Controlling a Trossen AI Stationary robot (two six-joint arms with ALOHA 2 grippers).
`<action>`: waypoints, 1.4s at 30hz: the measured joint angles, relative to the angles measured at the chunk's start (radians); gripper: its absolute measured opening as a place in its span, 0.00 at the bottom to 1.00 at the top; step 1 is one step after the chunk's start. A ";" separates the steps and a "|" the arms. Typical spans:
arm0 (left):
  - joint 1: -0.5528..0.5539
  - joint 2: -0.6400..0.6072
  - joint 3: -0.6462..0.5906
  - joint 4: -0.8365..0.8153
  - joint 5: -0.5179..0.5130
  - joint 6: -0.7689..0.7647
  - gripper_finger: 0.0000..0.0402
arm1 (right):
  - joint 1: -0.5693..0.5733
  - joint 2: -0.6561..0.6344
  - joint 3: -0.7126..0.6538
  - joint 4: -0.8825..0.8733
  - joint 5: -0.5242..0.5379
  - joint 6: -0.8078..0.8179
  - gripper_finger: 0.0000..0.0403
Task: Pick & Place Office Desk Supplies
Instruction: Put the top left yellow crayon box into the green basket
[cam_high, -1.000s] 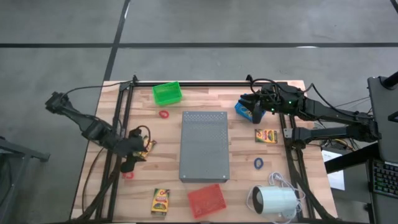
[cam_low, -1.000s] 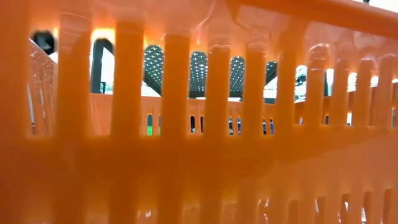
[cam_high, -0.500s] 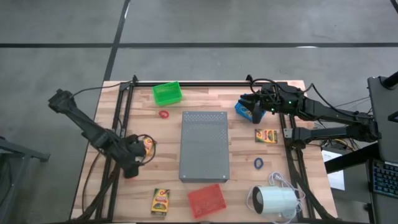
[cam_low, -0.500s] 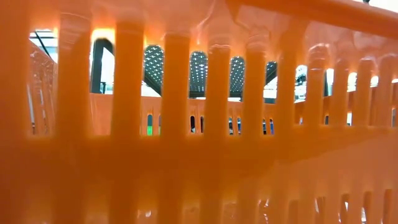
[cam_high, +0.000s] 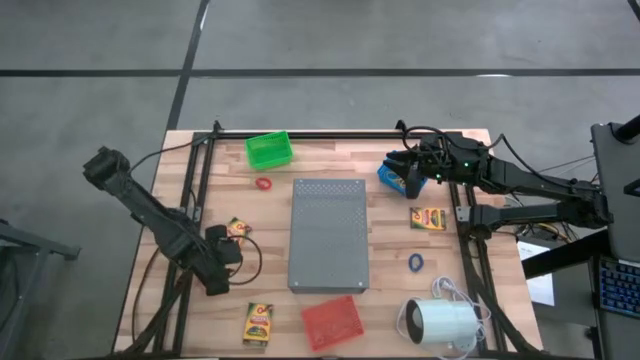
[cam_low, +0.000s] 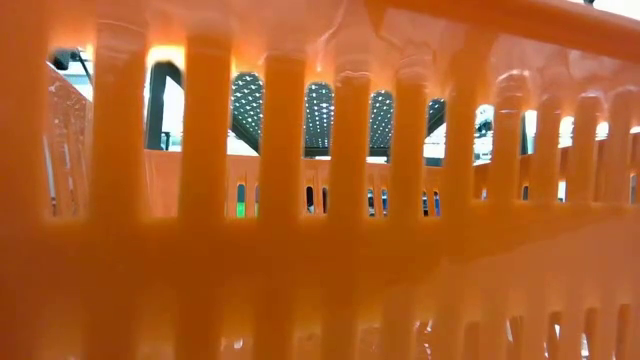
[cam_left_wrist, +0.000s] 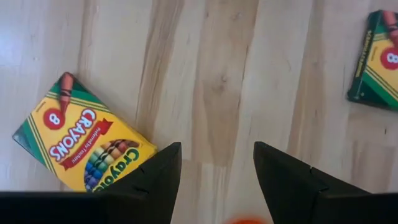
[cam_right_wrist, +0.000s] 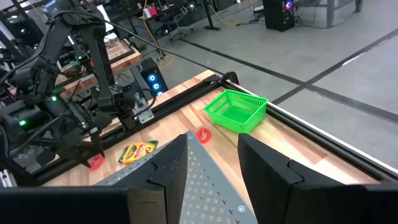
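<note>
My left gripper (cam_high: 217, 284) (cam_left_wrist: 216, 149) hangs open over the bare wood near the table's left edge, pointing down and touching nothing. Yellow crayon boxes lie flat around it: one (cam_high: 238, 228) just beyond it, one (cam_high: 258, 322) toward the near edge; the left wrist view shows two (cam_left_wrist: 81, 143) (cam_left_wrist: 376, 62). A sliver of a red ring (cam_left_wrist: 249, 219) shows low between the fingers. My right gripper (cam_high: 405, 183) (cam_right_wrist: 211, 140) waits open above the blue basket (cam_high: 388, 174). A third crayon box (cam_high: 428, 218), a blue ring (cam_high: 415, 262) and a red ring (cam_high: 263, 184) lie on the table.
A grey perforated slab (cam_high: 330, 235) fills the table's middle. A green basket (cam_high: 268, 150) stands at the far edge, a red basket (cam_high: 332, 320) at the near edge, a white cylinder with a cord (cam_high: 440, 322) near right. The red basket's wall (cam_low: 320, 200) blocks the low view.
My left gripper has gone toward the table's near edge and down, tipping to point more steeply at the table, and now stands over the spot where the red ring lay. Its fingers stay open. The crayon boxes have not moved.
</note>
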 joint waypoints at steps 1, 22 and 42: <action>0.000 0.000 0.000 0.000 0.000 -0.017 0.51 | 0.000 0.000 0.000 0.000 0.000 0.000 0.34; -0.003 -0.003 0.000 0.084 0.037 -0.123 0.51 | 0.000 0.000 0.000 0.000 0.000 0.000 0.34; -0.007 0.002 -0.070 0.058 0.030 0.029 0.50 | 0.000 -0.001 0.000 0.000 0.000 0.000 0.32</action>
